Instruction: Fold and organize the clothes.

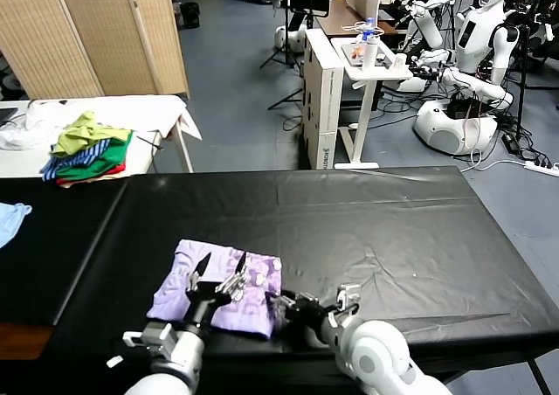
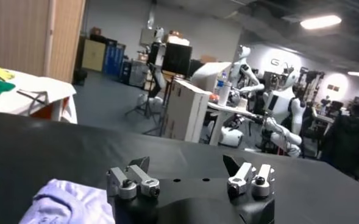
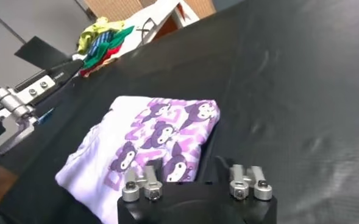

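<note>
The folded T-shirt point(image 1: 220, 288) is lying on the black bench point(image 1: 367, 229), near its front edge. Left hand point(image 1: 220, 273) is hovering spread above it; right hand point(image 1: 281, 306) is hovering mostly spread beside it.

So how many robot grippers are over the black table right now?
2: the left gripper is over the folded lavender T-shirt, open; the right gripper is at the shirt's right edge, open. No others visible.

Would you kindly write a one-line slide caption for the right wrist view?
Folded lavender T-shirt, purple print up, lies on the black table just beyond the open right pincer.
</note>
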### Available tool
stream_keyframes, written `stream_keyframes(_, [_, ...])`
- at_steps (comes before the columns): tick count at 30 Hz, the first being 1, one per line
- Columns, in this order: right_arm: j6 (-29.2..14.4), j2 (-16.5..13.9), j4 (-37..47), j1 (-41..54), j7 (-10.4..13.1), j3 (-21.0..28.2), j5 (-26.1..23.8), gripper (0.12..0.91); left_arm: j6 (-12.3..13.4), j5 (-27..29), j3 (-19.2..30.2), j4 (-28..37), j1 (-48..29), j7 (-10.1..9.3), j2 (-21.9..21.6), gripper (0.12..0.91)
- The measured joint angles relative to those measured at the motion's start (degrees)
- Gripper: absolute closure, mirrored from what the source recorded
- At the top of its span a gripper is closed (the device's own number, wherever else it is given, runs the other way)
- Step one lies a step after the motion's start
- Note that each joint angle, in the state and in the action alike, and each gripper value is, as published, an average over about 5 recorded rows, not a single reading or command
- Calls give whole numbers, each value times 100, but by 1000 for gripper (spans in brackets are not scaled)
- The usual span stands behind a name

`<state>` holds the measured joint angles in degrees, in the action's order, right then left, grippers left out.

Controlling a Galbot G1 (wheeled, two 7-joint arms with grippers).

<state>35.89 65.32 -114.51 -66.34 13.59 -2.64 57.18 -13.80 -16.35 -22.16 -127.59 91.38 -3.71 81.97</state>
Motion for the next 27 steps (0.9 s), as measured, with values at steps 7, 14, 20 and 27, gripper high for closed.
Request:
stream_keyframes(7, [120, -144, -51, 186, 5, -143, -50, 884, 20, 7, -113, -10, 35, -3, -26, 123])
stream_keyframes(14, [487, -510, -69, 387, -150, -368, -61, 850, 41, -9, -173, 19, 36, -19, -34, 123])
stream_keyframes(20, [558, -835, -256, 301, -432, -544, -412, 555, 107, -89, -207, 29, 113, -69, -97, 123])
stream_keyframes(27, [93, -1264, -565, 73, -914, -748, -1259, 162, 544, -395, -380, -5, 273, -11, -263, 123])
